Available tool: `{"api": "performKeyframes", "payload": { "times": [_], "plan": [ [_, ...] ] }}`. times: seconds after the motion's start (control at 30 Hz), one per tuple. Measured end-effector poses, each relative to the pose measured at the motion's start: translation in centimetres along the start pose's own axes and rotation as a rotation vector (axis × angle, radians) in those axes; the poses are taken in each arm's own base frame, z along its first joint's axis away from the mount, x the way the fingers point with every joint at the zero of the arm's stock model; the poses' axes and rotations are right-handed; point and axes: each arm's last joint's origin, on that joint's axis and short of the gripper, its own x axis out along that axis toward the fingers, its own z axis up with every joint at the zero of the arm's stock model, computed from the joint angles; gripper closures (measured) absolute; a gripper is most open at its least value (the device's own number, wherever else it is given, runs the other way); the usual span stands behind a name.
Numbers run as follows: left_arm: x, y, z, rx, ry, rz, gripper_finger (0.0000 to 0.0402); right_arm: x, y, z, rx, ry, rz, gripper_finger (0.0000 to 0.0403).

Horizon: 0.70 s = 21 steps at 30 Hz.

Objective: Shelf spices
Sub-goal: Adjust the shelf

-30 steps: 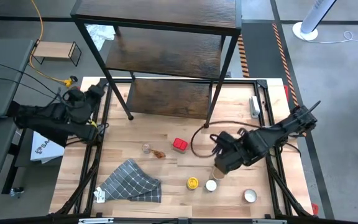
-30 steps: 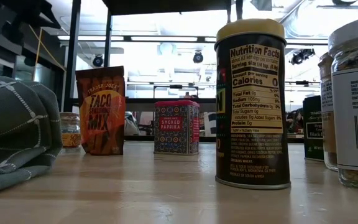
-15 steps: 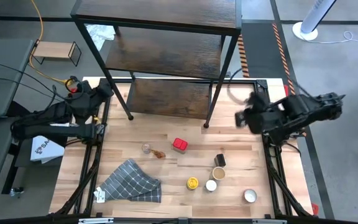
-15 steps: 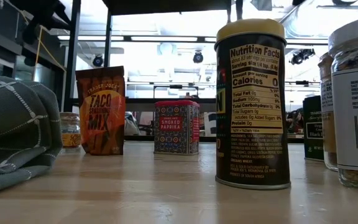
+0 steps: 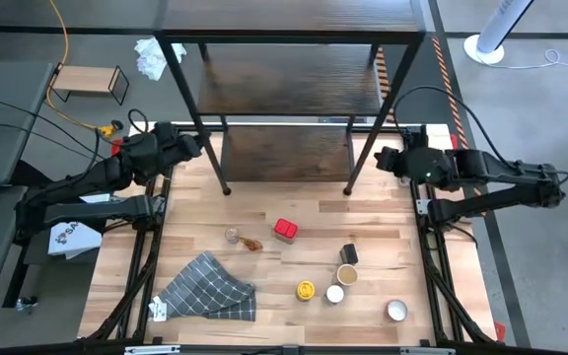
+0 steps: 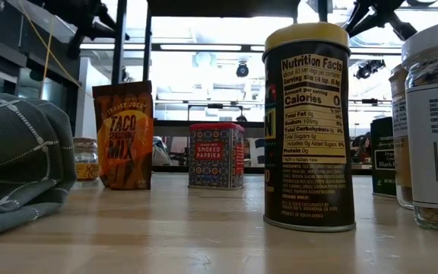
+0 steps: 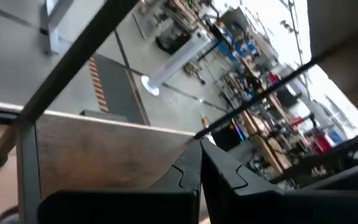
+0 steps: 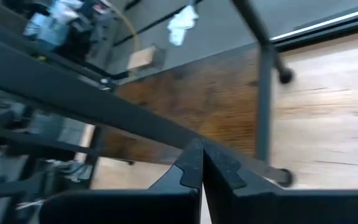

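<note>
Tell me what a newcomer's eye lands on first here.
The tall dark shelf dominates the far side of the table, with the left gripper and right gripper shut at its two sides. In the low view, a yellow-lidded canister looms up front among spices standing unshelved.

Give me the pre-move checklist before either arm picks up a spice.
1. Left pincer empty and shut, by the shelf's left front leg: ok.
2. Right pincer empty and shut, by the shelf's right front leg: ok.
3. Shelf standing upright at the far end of the table: ok; its boards show no spices.
4. Spices not yet shelved and apart from both arms: red tin, yellow-lid can, tan-lid jar: ok.
5. Taco mix pouch upright in the low view: ok.
6. Checked cloth lies clear of the spices: ok.
</note>
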Motion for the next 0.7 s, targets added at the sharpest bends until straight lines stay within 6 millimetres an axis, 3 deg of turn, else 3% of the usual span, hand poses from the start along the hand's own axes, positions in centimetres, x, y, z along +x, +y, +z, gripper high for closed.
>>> {"api": "performKeyframes", "payload": {
  "times": [0.3, 0.5, 0.7],
  "plan": [
    [-0.6, 0.0, 0.3, 0.101, 0.007, -0.043, 0.0402, 0.3, -1.3, 1.8, 0.011, -0.051, 0.044, 0.0403],
    [-0.8, 0.2, 0.7, 0.139, -0.087, 0.032, 0.0402, 1.3, -0.1, 3.7, 0.041, -0.145, 0.152, 0.0403],
    [-0.3, 0.1, 0.4, 0.133, -0.065, 0.038, 0.0402, 3.3, 0.9, 4.0, 0.023, -0.055, 0.216, 0.0403]
  ]
}}
